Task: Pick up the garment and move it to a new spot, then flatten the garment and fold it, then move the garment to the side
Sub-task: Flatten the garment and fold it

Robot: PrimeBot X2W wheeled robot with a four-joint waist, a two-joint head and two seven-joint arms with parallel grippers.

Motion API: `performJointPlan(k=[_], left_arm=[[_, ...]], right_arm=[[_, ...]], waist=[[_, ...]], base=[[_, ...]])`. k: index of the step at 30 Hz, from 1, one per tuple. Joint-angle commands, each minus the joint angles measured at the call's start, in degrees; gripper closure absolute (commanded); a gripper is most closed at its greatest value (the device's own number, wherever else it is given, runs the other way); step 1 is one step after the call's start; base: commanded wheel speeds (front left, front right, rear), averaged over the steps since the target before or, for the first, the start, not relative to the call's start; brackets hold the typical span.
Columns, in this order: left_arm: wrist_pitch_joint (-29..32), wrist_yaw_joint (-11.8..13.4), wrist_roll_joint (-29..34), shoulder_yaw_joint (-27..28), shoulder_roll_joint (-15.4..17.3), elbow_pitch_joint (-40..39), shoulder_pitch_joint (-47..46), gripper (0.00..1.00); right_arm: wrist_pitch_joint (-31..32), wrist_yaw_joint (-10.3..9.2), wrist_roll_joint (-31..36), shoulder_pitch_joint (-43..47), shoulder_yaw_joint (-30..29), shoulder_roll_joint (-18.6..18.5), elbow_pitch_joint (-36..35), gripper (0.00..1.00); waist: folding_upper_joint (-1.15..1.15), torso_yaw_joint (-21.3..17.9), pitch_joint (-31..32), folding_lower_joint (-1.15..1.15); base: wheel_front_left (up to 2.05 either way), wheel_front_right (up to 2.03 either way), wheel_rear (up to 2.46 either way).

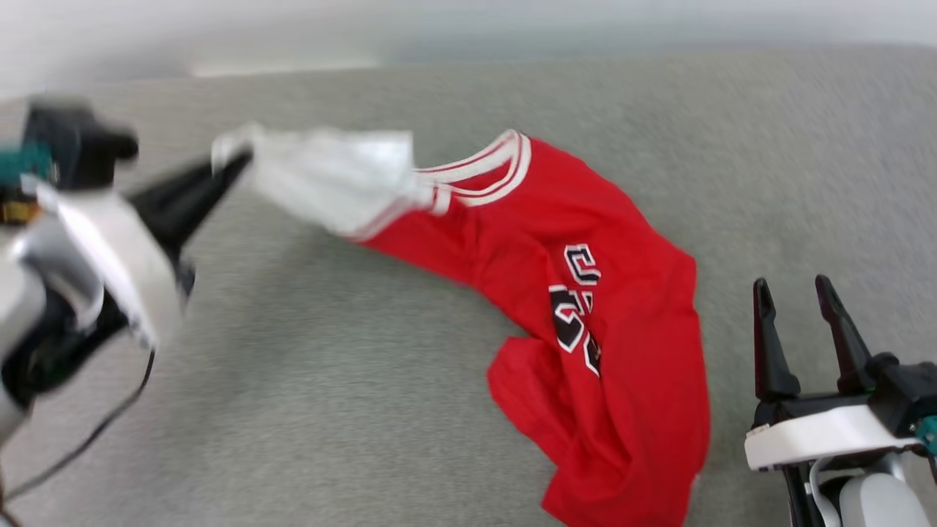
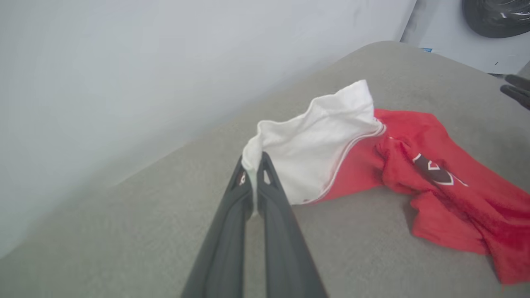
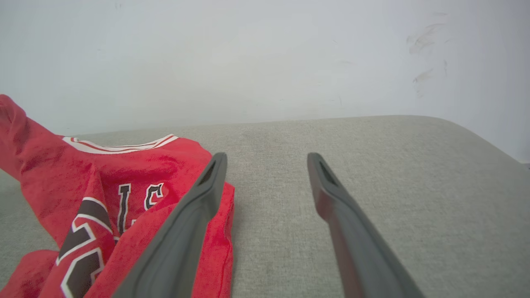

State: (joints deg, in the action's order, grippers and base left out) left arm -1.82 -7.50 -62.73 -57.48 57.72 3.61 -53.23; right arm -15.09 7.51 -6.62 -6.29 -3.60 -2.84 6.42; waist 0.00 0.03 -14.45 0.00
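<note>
Head view first: the left gripper (image 1: pixel 236 161) is pinching its two fingers tight on the very tip of the white sleeve (image 1: pixel 337 183). The garment (image 1: pixel 607 315) is trailing from there across the grey cushion (image 1: pixel 329 380), with its red body bunching in folds toward the lower right. The right gripper (image 1: pixel 792 284) is standing just beside that heap, fingers spread and carrying nothing. My worry is that one small bite is taking the whole load. If the body drags on the rough cushion fabric, the sleeve could be tugged out of the grip.

In the left wrist view, the fingers are pressing together near their tips with only a thin edge of white cloth between them. That is a shallow hold, and a quick pull is likely to strip it free. The red body is twisting into a rope shape, which will probably make flattening harder.

In the right wrist view, the fingers are gaping wide with bare cushion between them. One finger is crossing in front of the red hem, and I cannot tell whether it is touching. If the shirt is hauled leftward, that finger could snag the cloth, and the crumpled lettering (image 3: pixel 91 223) is likely to fold under.
</note>
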Motion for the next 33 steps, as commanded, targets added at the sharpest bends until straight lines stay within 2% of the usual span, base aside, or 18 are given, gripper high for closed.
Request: performJointPlan(k=[1, 8, 13, 16, 17, 18, 19, 22, 24, 25, 31, 33], left_arm=[[-0.8, 0.1, -0.4, -0.6, 0.5, 0.0, 1.6, 1.00], [-6.5, 0.1, -1.9, -6.9, 3.2, 4.7, 12.4, 1.00], [-8.9, 0.1, -3.5, -11.0, 1.1, 12.1, 18.7, 1.00], [-10.0, 0.1, -2.5, -13.1, -0.6, 15.5, 21.3, 1.00], [-10.4, 0.1, -2.1, -13.5, -1.4, 16.4, 22.0, 0.82], [-10.8, 0.1, -1.9, -13.8, -2.3, 17.3, 22.6, 0.48], [-11.3, 0.1, -1.8, -13.8, -3.2, 18.2, 22.9, 0.00], [-12.8, 0.1, -2.2, -12.3, -5.5, 20.5, 23.1, 0.00], [-13.3, 0.7, -0.9, -9.6, -6.9, 21.7, 22.5, 0.00], [-13.4, 1.3, 0.3, -6.6, -7.7, 21.0, 21.7, 0.00], [-13.4, 7.6, 8.9, 18.0, -13.5, 11.2, 30.1, 0.00], [-13.4, 9.8, 12.3, 24.8, -16.0, 7.2, 34.1, 0.00]], right_arm=[[-0.1, -0.04, 0.4, 0.9, -0.1, -0.1, 0.3, 0.00], [-0.1, -0.04, 0.4, 1.8, 0.3, -0.1, 1.8, 0.00], [-0.1, -0.04, 0.7, 1.8, 0.8, -0.1, 2.7, 0.00], [-0.1, -0.04, 0.8, 2.0, 0.9, -0.1, 3.1, 0.00], [-0.1, -0.04, 0.9, 2.1, 0.9, -0.1, 3.3, 0.00], [-0.1, -0.04, 0.9, 2.2, 0.9, -0.1, 3.4, 0.00], [-0.1, -0.04, 0.9, 2.3, 0.9, -0.1, 3.6, 0.00], [-0.1, -0.04, 1.0, 2.7, 0.9, -0.1, 3.8, 0.00], [-0.1, -0.04, 0.9, 2.9, 1.1, -0.1, 3.6, 0.00], [-0.1, -0.03, 0.9, 3.1, 1.2, -0.1, 3.5, 0.00], [0.2, -0.03, 2.7, 2.8, 2.6, 0.0, 1.8, 0.00], [2.7, -0.03, 3.8, 1.3, 3.8, -0.1, 0.9, 0.00]], waist=[[0.00, 3.2, 3.2, 0.00], [0.00, 5.0, 5.7, 0.00], [0.00, 5.0, 6.6, 0.00], [0.00, 4.8, 7.1, 0.00], [0.00, 4.8, 7.3, 0.00], [0.00, 4.8, 7.5, 0.00], [0.00, 4.9, 7.7, 0.00], [0.00, 5.2, 8.5, 0.00], [0.00, 5.6, 9.2, 0.00], [0.00, 5.8, 9.4, 0.00], [0.00, 7.6, 10.3, 0.00], [0.00, 8.4, 10.0, 0.00]], base=[[0.00, 0.00, 0.00], [0.00, 0.00, 0.00], [0.00, 0.00, 0.00], [0.00, 0.00, 0.00], [0.00, 0.00, 0.00], [0.00, 0.00, 0.00], [0.00, 0.00, 0.00], [0.00, 0.00, 0.00], [0.00, 0.00, 0.00], [0.00, 0.00, 0.00], [0.00, 0.00, 0.00], [0.00, 0.00, 0.00]])
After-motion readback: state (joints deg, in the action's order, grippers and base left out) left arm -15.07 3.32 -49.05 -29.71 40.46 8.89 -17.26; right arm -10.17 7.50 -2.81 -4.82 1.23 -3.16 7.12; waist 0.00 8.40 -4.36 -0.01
